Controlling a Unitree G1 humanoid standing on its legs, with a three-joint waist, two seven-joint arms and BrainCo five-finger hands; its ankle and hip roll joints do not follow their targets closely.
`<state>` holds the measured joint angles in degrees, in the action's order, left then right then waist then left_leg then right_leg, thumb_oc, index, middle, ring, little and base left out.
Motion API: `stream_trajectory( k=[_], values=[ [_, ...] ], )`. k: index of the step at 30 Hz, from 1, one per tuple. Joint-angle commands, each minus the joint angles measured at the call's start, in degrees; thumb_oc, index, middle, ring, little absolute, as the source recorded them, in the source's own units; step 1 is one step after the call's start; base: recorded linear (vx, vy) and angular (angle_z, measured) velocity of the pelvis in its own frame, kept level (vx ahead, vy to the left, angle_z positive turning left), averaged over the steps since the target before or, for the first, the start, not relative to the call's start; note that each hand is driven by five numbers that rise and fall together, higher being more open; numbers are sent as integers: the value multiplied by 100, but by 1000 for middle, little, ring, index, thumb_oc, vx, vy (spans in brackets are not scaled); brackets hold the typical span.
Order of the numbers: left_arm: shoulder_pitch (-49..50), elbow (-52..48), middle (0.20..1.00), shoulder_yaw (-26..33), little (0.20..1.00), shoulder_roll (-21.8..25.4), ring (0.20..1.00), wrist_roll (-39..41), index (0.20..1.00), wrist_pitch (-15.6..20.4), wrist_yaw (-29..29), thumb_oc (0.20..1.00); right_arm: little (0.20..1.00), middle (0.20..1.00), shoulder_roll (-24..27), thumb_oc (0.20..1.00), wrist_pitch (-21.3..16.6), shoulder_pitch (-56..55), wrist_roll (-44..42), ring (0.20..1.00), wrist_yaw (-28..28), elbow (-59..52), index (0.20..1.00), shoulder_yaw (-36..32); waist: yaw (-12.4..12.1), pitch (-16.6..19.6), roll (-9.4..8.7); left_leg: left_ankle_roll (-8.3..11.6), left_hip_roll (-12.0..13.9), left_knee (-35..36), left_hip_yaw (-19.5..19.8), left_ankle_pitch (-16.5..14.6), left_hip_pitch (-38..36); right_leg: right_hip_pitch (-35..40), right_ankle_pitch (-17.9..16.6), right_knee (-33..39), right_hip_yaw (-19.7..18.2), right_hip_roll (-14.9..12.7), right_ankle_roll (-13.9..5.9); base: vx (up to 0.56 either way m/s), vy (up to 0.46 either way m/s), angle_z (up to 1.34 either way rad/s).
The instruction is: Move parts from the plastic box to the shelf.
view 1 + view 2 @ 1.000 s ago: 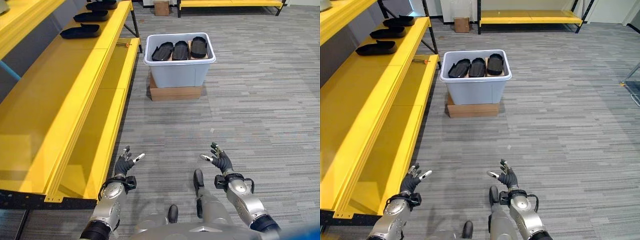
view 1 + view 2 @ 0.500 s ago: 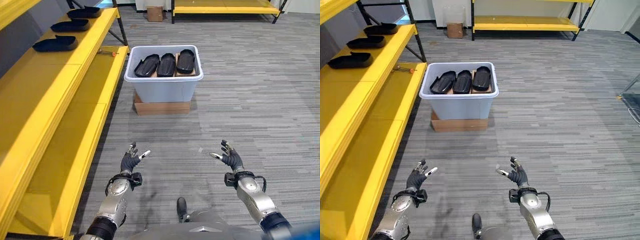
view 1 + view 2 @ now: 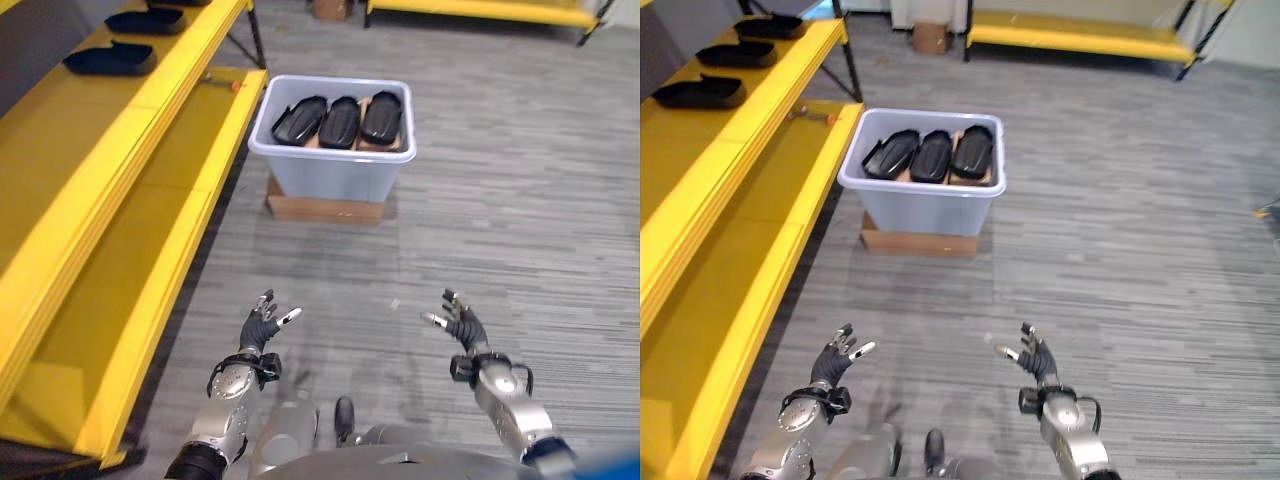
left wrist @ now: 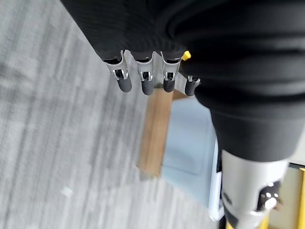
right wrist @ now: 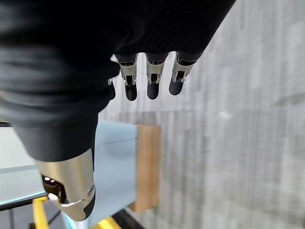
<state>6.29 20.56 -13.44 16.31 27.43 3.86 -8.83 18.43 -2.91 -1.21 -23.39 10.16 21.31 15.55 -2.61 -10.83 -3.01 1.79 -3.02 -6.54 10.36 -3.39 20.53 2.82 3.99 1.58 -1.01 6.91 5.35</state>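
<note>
A pale grey plastic box (image 3: pixel 335 172) stands on a flat cardboard box (image 3: pixel 325 209) ahead of me, holding three black oblong parts (image 3: pixel 340 121) side by side. More black parts (image 3: pixel 108 60) lie on the yellow shelf (image 3: pixel 90 190) at the far left. My left hand (image 3: pixel 261 330) and right hand (image 3: pixel 462 326) hover low over the carpet, well short of the box, both open with relaxed fingers and nothing in them. In the wrist views my left fingers (image 4: pixel 144 78) and right fingers (image 5: pixel 151 82) point toward the box.
The yellow shelf runs along my left side, with a lower ledge (image 3: pixel 150 300) near my left hand. An orange-handled tool (image 3: pixel 222 82) lies on the shelf. Another yellow rack (image 3: pixel 1080 40) and a small cardboard box (image 3: pixel 931 38) stand at the far wall. Grey carpet lies between.
The camera has shifted: the box and shelf sit differently in view and now look closer. Both hands stay open and empty in about the same pose.
</note>
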Motion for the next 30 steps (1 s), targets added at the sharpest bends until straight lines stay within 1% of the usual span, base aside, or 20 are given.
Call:
stream_trajectory(
  k=[1, 3, 4, 5, 6, 9, 10, 11, 13, 14, 18, 19, 20, 23, 24, 25, 26, 27, 28, 30],
  values=[
    [67, -479, 1000, 58, 1000, 217, 1000, -207, 1000, 225, 17, 1000, 1000, 1000, 45, 1000, -305, -302, 134, 1000, 96, -394, 1000, -36, -90, 259, 31, -7, 139, 1027, 470, 1421, -502, 331, -10, -240, -676, -403, -771, 288, 191, -9],
    [82, -469, 1000, 70, 1000, 202, 1000, -221, 1000, 215, 14, 1000, 1000, 1000, 23, 1000, -271, -307, 182, 1000, 88, -356, 1000, -41, -111, 291, 60, 50, 177, 1055, 470, 1525, -514, 472, 83, -246, -742, -435, -798, 200, 185, -33],
    [101, -469, 1000, 88, 1000, 189, 1000, -184, 1000, 229, 19, 1000, 1000, 1000, -18, 1000, -237, -336, 194, 1000, 37, -387, 1000, -17, -121, 330, 73, 16, 244, 973, 452, 1473, -668, 488, 155, -338, -828, -469, -823, 268, 298, -53],
    [99, -488, 1000, 62, 1000, 208, 1000, -195, 1000, 239, 39, 1000, 1000, 1000, -79, 1000, -238, -396, 208, 1000, -9, -410, 1000, 5, -131, 374, 79, -34, 244, 987, 440, 1508, -775, 536, 208, -328, -778, -548, -867, 339, 390, -83],
    [23, -492, 1000, 53, 1000, 246, 1000, -199, 1000, 248, 18, 1000, 1000, 1000, -136, 1000, -220, -431, 185, 1000, -25, -395, 1000, -16, -101, 468, 7, -76, 139, 823, 363, 1419, -763, 549, 206, -368, -751, -746, -994, 262, 286, -88],
    [-14, -491, 1000, 62, 1000, 263, 1000, -155, 1000, 254, 0, 1000, 1000, 1000, -196, 1000, -199, -456, 118, 1000, -27, -404, 1000, -56, -111, 524, -53, -127, 64, 659, 273, 1265, -722, 539, 175, -376, -757, -883, -1087, 178, 234, -22],
    [-44, -549, 1000, 68, 1000, 300, 1000, -134, 1000, 251, 2, 1000, 1000, 1000, -265, 1000, -171, -479, 85, 1000, -64, -443, 1000, -63, -103, 590, -140, -218, -69, 285, 103, 988, -591, 514, 83, -449, -753, -1102, -1215, 206, 305, 28],
    [-64, -560, 1000, 61, 1000, 319, 1000, -104, 1000, 249, -8, 1000, 1000, 1000, -273, 1000, -167, -467, 79, 1000, -70, -430, 1000, -47, -111, 615, -182, -267, -128, 115, 49, 871, -534, 479, -38, -486, -762, -1194, -1259, 328, 470, -2],
    [-53, -632, 1000, 88, 1000, 374, 1000, -55, 1000, 215, -48, 1000, 1000, 1000, -331, 1000, -133, -383, 89, 1000, -108, -428, 1000, -3, -164, 680, -286, -396, -290, -117, 0, 593, -522, 364, -441, -682, -793, -1384, -1360, 219, 314, -11],
    [-52, -633, 1000, 89, 1000, 376, 1000, -55, 1000, 213, -48, 1000, 1000, 1000, -332, 1000, -133, -383, 89, 1000, -108, -427, 1000, -3, -165, 684, -287, -397, -291, -130, -2, 585, -513, 361, -441, -681, -794, -1384, -1361, 124, 186, 0],
    [-35, -669, 1000, 108, 1000, 453, 1000, -59, 1000, 181, -34, 1000, 1000, 1000, -367, 1000, -133, -372, 45, 1000, -172, -487, 1000, 43, -176, 664, -336, -523, -446, -225, 113, 353, -673, 182, -984, -1208, -820, -1444, -1395, 138, 183, 0],
    [-33, -681, 1000, 108, 1000, 480, 1000, -76, 1000, 170, -35, 1000, 1000, 1000, -378, 1000, -128, -370, 34, 1000, -184, -498, 1000, 49, -165, 631, -326, -566, -487, -223, 168, 304, -768, 54, -1188, -1504, -849, -1428, -1381, 177, 270, 37],
    [-28, -707, 1000, 115, 1000, 514, 1000, -87, 1000, 147, -35, 1000, 1000, 1000, -390, 1000, -126, -366, 35, 1000, -190, -468, 1000, 71, -104, 533, -242, -651, -516, -167, 268, 260, -998, -250, -1594, -2211, -837, -1395, -1295, 123, 204, 31],
    [-16, -720, 1000, 121, 1000, 542, 1000, -115, 1000, 129, -27, 1000, 1000, 1000, -404, 1000, -125, -386, 27, 1000, -194, -498, 1000, 80, -64, 458, -164, -690, -500, -112, 280, 250, -1147, -384, -1637, -2552, -737, -1396, -1217, 128, 185, 4],
    [8, -757, 1000, 122, 1000, 557, 1000, -163, 1000, 106, 29, 1000, 1000, 1000, -414, 1000, -108, -409, 72, 1000, -218, -495, 1000, 125, -18, 393, -42, -719, -455, -1, 310, 206, -1397, -711, -1387, -2782, -472, -1348, -1137, 120, 127, 0],
    [8, -757, 1000, 122, 1000, 557, 1000, -163, 1000, 106, 29, 1000, 1000, 1000, -414, 1000, -108, -409, 72, 1000, -218, -495, 1000, 125, -16, 390, -43, -719, -457, 0, 311, 206, -1400, -708, -1385, -2783, -470, -1350, -1137, 237, 201, -7],
    [8, -731, 1000, 100, 1000, 557, 1000, -186, 1000, 117, 86, 1000, 1000, 1000, -390, 1000, -108, -431, 64, 1000, -253, -510, 1000, 148, 82, 307, 27, -743, -439, 82, 348, 205, -1623, -1056, -985, -2646, -338, -1083, -1088, 239, 102, 13],
    [-9, -657, 1000, 65, 1000, 552, 1000, -186, 1000, 131, 107, 1000, 1000, 1000, -394, 1000, -131, -420, 19, 1000, -253, -479, 1000, 167, 114, 242, 44, -727, -421, 208, 337, 182, -1833, -1244, -683, -2070, -94, -957, -1065, 239, 102, 16],
    [-10, -657, 1000, 65, 1000, 552, 1000, -186, 1000, 131, 107, 1000, 1000, 1000, -394, 1000, -132, -420, 19, 1000, -253, -479, 1000, 167, 116, 233, 45, -727, -420, 212, 340, 182, -1844, -1232, -683, -2065, -90, -957, -1065, 189, 25, 23],
    [10, -625, 1000, 72, 1000, 516, 1000, -158, 1000, 128, 91, 1000, 1000, 1000, -393, 1000, -142, -402, 14, 1000, -239, -475, 1000, 186, 140, 166, 8, -705, -466, 246, 361, 126, -2018, -1275, -771, -1257, 30, -913, -1163, 160, -23, 5]
  ],
)
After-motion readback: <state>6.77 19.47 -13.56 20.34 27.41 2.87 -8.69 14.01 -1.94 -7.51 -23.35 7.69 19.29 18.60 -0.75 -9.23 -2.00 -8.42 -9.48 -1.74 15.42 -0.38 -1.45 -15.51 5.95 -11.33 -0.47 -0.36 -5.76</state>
